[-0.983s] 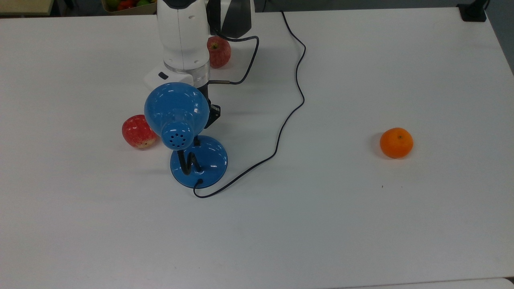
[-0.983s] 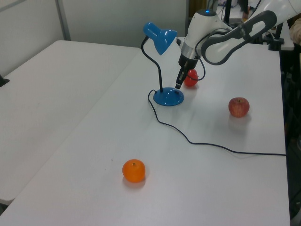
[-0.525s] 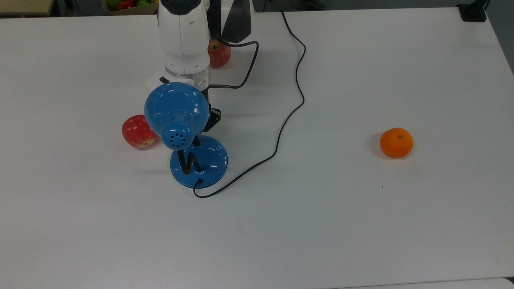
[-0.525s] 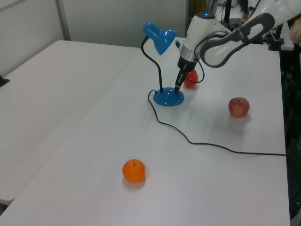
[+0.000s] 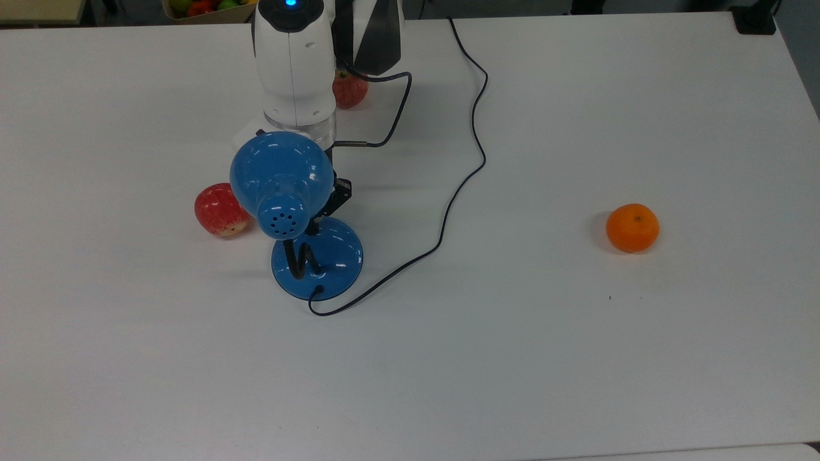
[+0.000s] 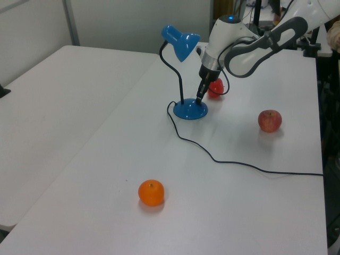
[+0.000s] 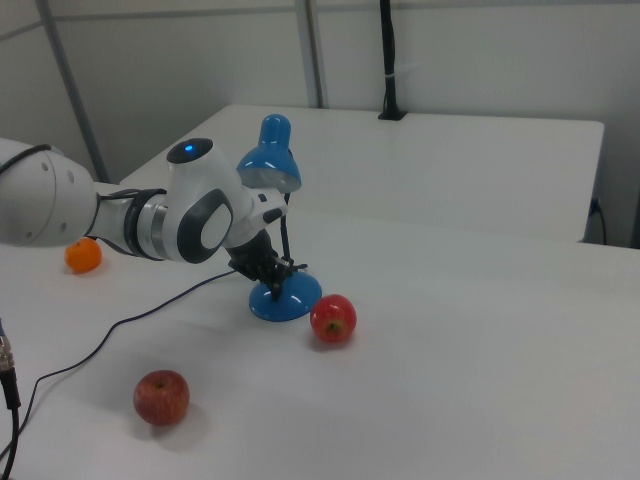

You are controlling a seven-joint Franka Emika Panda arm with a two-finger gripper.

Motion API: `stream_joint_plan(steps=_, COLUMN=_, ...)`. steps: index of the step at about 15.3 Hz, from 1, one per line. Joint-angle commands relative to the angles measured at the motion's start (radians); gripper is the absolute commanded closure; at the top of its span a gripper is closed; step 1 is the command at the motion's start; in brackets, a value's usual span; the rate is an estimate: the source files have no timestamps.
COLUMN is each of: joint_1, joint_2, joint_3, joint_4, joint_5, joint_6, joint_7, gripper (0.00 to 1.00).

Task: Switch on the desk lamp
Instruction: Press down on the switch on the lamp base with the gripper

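Note:
The blue desk lamp stands left of the middle in the top view, its dome shade (image 5: 282,176) above its round base (image 5: 330,259), with a black bendy neck (image 5: 300,257) between them. Its black cord (image 5: 461,179) winds away toward the top view's top. My gripper (image 6: 200,99) points down, shut with nothing held, and its tip sits on or just above the lamp base (image 6: 190,110) on the side next to a red apple. In the top view the shade hides most of my gripper (image 5: 314,225). In the right view my gripper (image 7: 281,268) is over the base (image 7: 286,300).
A red apple (image 5: 220,209) lies close to the lamp on the top view's left. Another apple (image 5: 349,89) sits behind the arm. An orange (image 5: 632,227) rests far to the top view's right. A box of fruit (image 5: 205,8) stands beyond the table's far edge.
The arm has shifted slightly toward the lamp, and my gripper has come down closer to the lamp base. The lamp, cord and fruit have not moved.

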Motion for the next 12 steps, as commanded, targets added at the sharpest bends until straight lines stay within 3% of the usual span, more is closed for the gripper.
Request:
stream_joint_plan(steps=1, joint_1=0.007, joint_2=0.021, joint_3=-0.008, joint_4=0.009, joint_5=-0.02, joint_6=0.022, joint_7=-0.018, gripper=1.0)
stream_joint_plan(steps=12, joint_1=0.007, joint_2=0.047, joint_3=-0.006, joint_4=0.022, joint_5=-0.1, joint_6=0.045, joint_7=-0.019, gripper=1.0)
